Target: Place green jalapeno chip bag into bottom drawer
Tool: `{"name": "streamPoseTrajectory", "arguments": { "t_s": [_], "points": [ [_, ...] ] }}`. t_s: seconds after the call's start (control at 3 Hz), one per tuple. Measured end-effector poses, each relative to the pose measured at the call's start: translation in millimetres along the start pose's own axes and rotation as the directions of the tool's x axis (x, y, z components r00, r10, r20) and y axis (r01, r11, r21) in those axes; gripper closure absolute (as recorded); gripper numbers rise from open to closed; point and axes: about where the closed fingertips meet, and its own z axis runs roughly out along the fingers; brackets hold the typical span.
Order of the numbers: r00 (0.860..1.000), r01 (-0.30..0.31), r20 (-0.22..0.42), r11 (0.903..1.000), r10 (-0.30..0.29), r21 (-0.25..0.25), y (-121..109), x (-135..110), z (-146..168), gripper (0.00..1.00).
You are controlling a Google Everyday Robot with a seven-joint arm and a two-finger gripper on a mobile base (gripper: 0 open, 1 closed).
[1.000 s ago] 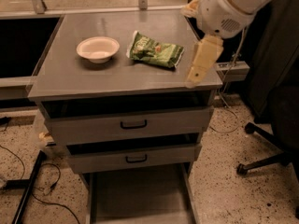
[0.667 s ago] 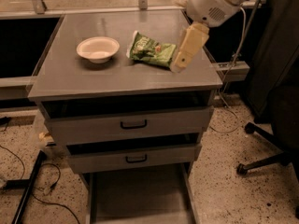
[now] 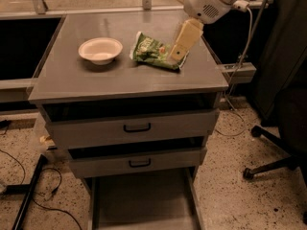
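The green jalapeno chip bag (image 3: 154, 51) lies on the cabinet's grey surface (image 3: 120, 83), just right of a white bowl (image 3: 100, 50). The end effector (image 3: 177, 54) hangs at the bag's right end; it is spread open. Nothing is lifted yet. The bottom drawer (image 3: 141, 202) stands pulled out below, with no bag in it. A chair base (image 3: 268, 164) sits on the speckled floor.

bottom drawer (image 3: 144, 202) cropped, gripper (image 3: 178, 55) covering end of bag (image 3: 149, 51)

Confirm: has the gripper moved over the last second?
Yes. The gripper moved left, from the cabinet top's right edge inward to the right end of the green jalapeno chip bag.
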Motion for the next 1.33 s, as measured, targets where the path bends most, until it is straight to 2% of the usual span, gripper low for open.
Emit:
{"name": "streamPoseTrajectory", "arguments": {
  "t_s": [0.33,0.67,1.0,1.33],
  "points": [
    [1.0,-0.008,0.012,1.0,0.008,0.004,-7.4,5.0,19.8,0.0],
    [0.998,-0.049,0.043,0.9973,0.047,0.054,-39.4,19.6,52.2,0.0],
    [0.992,-0.1,0.084,0.9889,0.091,0.11,-75.5,34.1,84.6,0.0],
    [0.987,-0.137,0.106,0.9806,0.123,0.14,-102.5,47.9,114.1,0.0]
  ]
}}
